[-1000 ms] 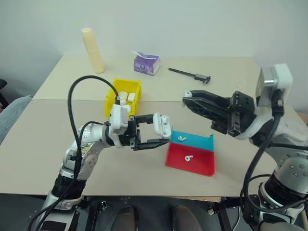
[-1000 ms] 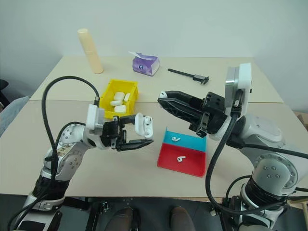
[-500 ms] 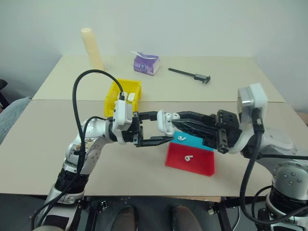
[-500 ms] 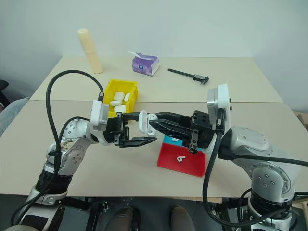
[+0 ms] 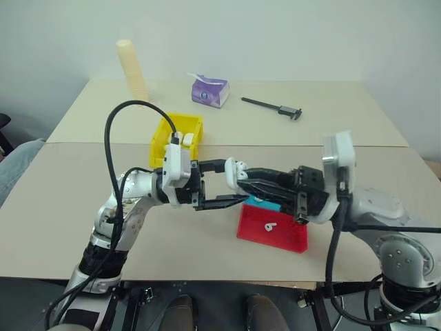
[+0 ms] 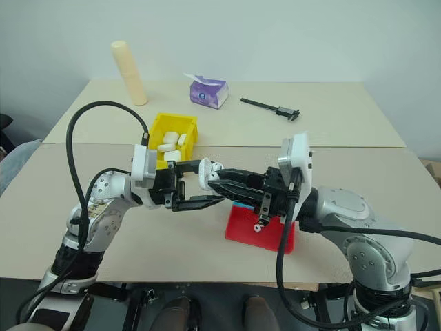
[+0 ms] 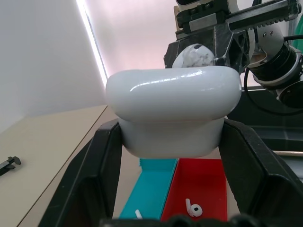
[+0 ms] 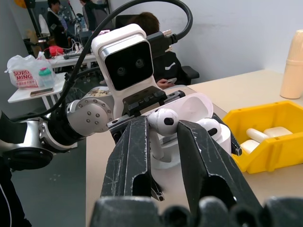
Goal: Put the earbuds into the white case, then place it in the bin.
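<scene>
**Earbud being held at the open case above the beige tabletop**

A matte beige tabletop [image 5: 62, 207], made of two boards meeting at a seam, is being backed by a plain pale wall. In the right wrist view, seated people and cluttered desks are being shown beyond the table.

The small glossy white rounded plastic case [image 7: 173, 111], lid open, is being clamped between the black fingers of the left gripper [image 5: 227, 185], above the table's middle. A tiny glossy white stemmed earbud [image 8: 163, 122] is being pinched by the right gripper [image 8: 163, 137] right at the case's opening; a second bud [image 8: 210, 128] is seen seated inside.

Beneath them, a flat red-and-teal plastic tray [image 5: 275, 233] is being occupied by two loose earbuds [image 7: 193, 208]. The bright yellow rectangular plastic bin [image 5: 165, 134], holding white cases, is sitting far-left of the grippers. Farther off, a cream cylinder [image 5: 132, 69], a purple tissue pack [image 5: 209, 91] and a black caliper [image 5: 271, 107] are being left lying.
</scene>
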Action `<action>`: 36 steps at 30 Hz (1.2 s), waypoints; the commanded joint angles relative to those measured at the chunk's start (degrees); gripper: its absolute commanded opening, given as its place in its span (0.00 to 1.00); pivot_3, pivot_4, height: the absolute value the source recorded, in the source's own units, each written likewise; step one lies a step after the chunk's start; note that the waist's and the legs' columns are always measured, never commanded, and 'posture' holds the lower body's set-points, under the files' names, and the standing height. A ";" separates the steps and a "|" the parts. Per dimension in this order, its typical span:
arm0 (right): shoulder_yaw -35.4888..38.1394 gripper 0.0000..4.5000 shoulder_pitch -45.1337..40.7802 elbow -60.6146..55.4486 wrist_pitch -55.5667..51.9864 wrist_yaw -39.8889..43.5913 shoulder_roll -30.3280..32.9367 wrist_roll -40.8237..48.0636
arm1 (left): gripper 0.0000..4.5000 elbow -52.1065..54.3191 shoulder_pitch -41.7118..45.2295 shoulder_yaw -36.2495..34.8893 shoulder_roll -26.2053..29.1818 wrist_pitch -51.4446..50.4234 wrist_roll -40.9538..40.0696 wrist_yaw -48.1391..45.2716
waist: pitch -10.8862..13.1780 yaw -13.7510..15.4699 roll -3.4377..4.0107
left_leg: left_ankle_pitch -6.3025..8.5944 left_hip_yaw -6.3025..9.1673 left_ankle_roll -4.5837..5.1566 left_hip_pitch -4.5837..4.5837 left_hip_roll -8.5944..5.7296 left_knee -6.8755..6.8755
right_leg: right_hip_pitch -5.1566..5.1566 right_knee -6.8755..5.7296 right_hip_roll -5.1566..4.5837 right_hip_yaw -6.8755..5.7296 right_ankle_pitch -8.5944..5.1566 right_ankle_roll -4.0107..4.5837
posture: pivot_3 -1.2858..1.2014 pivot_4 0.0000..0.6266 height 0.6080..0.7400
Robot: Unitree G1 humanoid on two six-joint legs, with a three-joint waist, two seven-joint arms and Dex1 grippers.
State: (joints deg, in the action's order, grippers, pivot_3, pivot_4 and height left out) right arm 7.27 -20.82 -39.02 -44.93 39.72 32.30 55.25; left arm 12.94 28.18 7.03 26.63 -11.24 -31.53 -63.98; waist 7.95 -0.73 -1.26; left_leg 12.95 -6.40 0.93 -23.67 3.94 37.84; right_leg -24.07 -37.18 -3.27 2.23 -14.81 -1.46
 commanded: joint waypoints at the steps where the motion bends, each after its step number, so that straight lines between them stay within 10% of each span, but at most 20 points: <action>1: -0.16 0.18 0.48 -1.07 2.52 1.12 0.88 -0.29 | 0.61 1.91 0.24 -0.75 -0.34 1.05 0.07 0.35 | 0.00 0.02 0.00 | 0.00 0.00 0.00 0.00 0.00 0.00 | 0.00 0.00 0.00 0.00 0.00 0.00 | 0.52 0.24 1.00; 7: 0.20 0.55 2.16 -1.86 4.66 2.88 2.97 -1.12 | 0.61 1.60 0.21 -0.69 -0.48 1.33 0.65 0.23 | 0.00 0.00 0.00 | 0.00 0.00 0.00 0.00 0.00 0.00 | 0.00 0.00 0.00 0.00 0.00 0.00 | 0.52 0.24 1.00; 21: 6.16 0.55 -4.15 2.11 5.10 4.53 10.10 2.56 | 0.61 -4.40 1.79 1.95 -2.58 5.05 5.18 -0.97 | 0.00 0.03 -0.01 | 0.00 -0.03 0.01 0.05 -0.02 0.01 | 0.03 0.01 0.00 0.04 0.02 -0.02 | 0.52 0.24 1.00; 28: 1.14 0.04 -12.98 1.57 2.75 2.53 13.39 0.68 | 0.61 -8.80 4.48 5.27 -7.36 7.96 9.60 0.45 | 0.01 0.09 -0.01 | 0.00 -0.02 0.01 -0.07 -0.05 0.01 | -0.03 0.06 -0.03 0.03 0.02 -0.03 | 0.52 0.24 1.00; 36: -4.98 0.02 -13.53 -0.55 3.51 2.70 15.63 -6.09 | 0.61 -10.91 6.38 7.49 -10.05 10.03 13.46 1.06 | 0.01 0.07 -0.01 | 0.00 0.00 0.02 -0.08 -0.05 0.02 | -0.04 0.06 -0.03 0.03 0.03 -0.04 | 0.52 0.24 1.00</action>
State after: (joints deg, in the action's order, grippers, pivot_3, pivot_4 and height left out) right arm 2.31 -33.47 -37.93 -42.19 42.48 47.46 50.53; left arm 1.24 32.67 14.11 17.15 -2.54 -18.84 -63.55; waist 7.96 -0.67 -1.28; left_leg 12.95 -6.39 0.94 -23.76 3.90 37.86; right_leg -24.11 -37.12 -3.30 2.26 -14.78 -1.50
